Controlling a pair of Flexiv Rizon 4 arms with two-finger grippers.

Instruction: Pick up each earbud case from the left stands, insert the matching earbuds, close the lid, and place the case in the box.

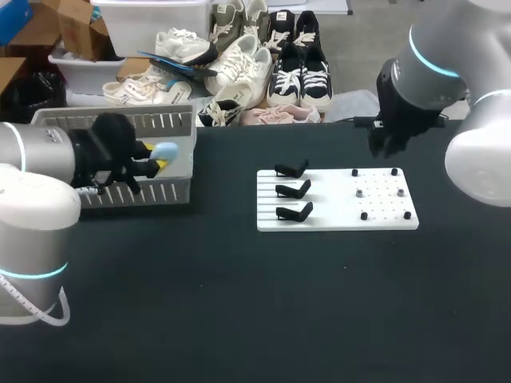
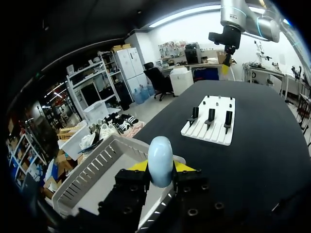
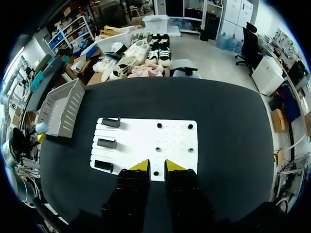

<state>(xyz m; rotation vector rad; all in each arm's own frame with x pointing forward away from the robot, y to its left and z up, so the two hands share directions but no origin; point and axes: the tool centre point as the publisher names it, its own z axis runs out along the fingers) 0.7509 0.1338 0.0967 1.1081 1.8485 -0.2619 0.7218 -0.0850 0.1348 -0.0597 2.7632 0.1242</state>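
Head view: left gripper (image 1: pixel 159 157) (holding case (image 1: pixel 166 149)).

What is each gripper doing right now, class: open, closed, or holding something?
Left gripper: closed on the pale blue earbud case, over the basket.
Right gripper: slightly open, holding nothing.
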